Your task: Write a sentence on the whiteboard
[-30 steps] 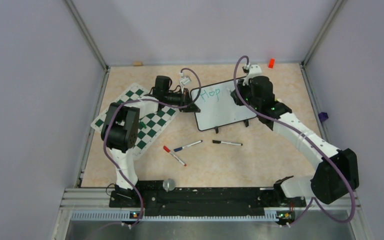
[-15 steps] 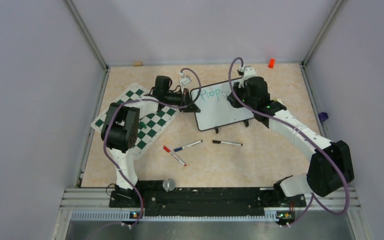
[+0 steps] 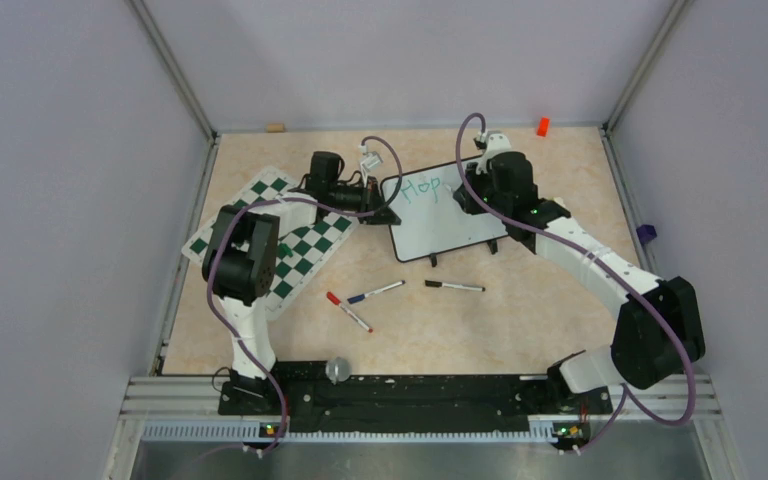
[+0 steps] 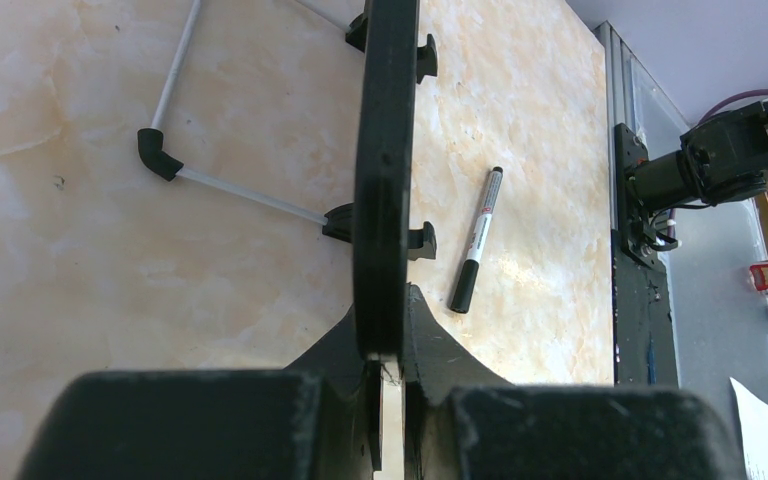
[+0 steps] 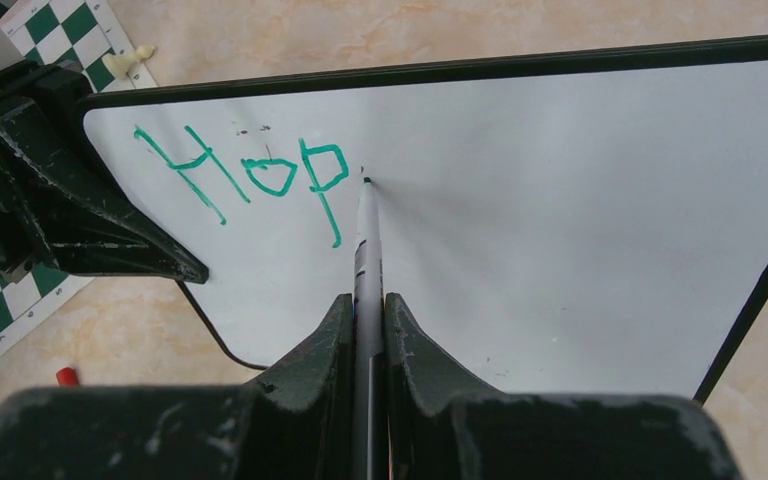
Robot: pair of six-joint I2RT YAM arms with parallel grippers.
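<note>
The whiteboard (image 3: 455,222) stands tilted on its feet mid-table, black-framed, its white face (image 5: 560,230) filling the right wrist view. Of the sentence, only green "Hop" (image 5: 250,175) is written at the top left, also readable from above (image 3: 422,186). My left gripper (image 3: 385,212) is shut on the board's left frame edge (image 4: 380,180), fingers (image 4: 388,335) pinching it. My right gripper (image 3: 467,190) is shut on a green marker (image 5: 366,235). Its tip touches the board just right of the "p".
A green-and-white chess mat (image 3: 280,240) lies left of the board. Black (image 3: 454,286), blue (image 3: 375,292) and red (image 3: 348,312) markers lie on the table in front. An orange piece (image 3: 542,126) sits at the back right. A grey knob (image 3: 337,369) sits by the arm bases.
My right arm has lowered slightly toward the board, bringing the marker close to the "p". The left arm and board have not moved.
</note>
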